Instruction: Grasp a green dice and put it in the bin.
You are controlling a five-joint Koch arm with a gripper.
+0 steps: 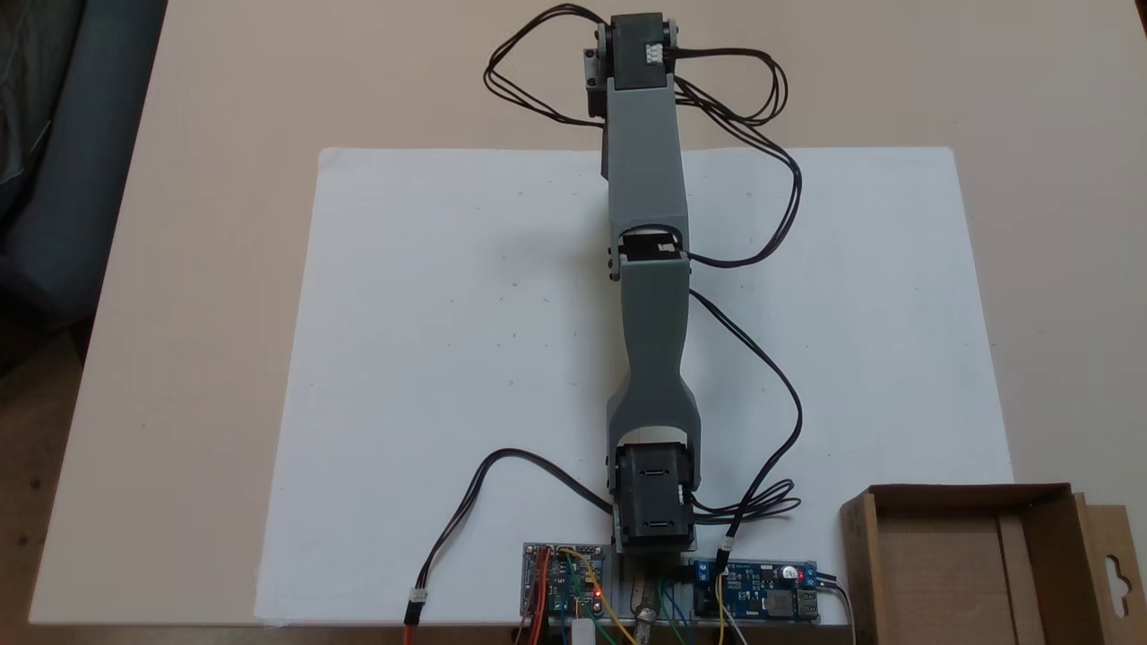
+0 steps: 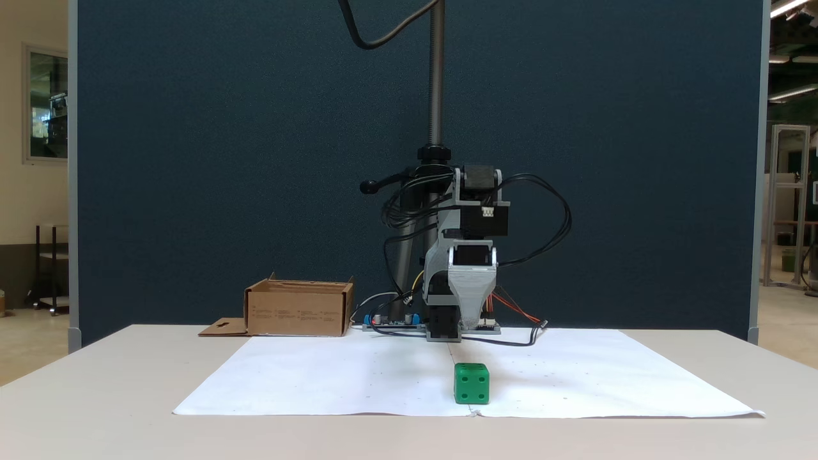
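Note:
The green dice (image 2: 471,383) sits on the white paper (image 2: 358,383) near its front edge, with a four-pip face toward the camera. My gripper (image 2: 471,323) hangs pointing down from the raised wrist, in line with the dice and well above it. It holds nothing. Its grey tapered jaw faces the camera and hides the other one, so its state cannot be read. The brown cardboard bin (image 2: 297,313) stands at the back left of the table, seen at lower right (image 1: 968,494) from above, with its hang-hole flap (image 1: 1116,573) folded outward.
The arm (image 1: 647,269) stretches from its base (image 1: 654,511) across the middle of the paper (image 1: 448,358). Circuit boards (image 1: 564,582) and loose black cables (image 1: 762,358) lie around the base. A camera pole (image 2: 436,76) rises behind the arm.

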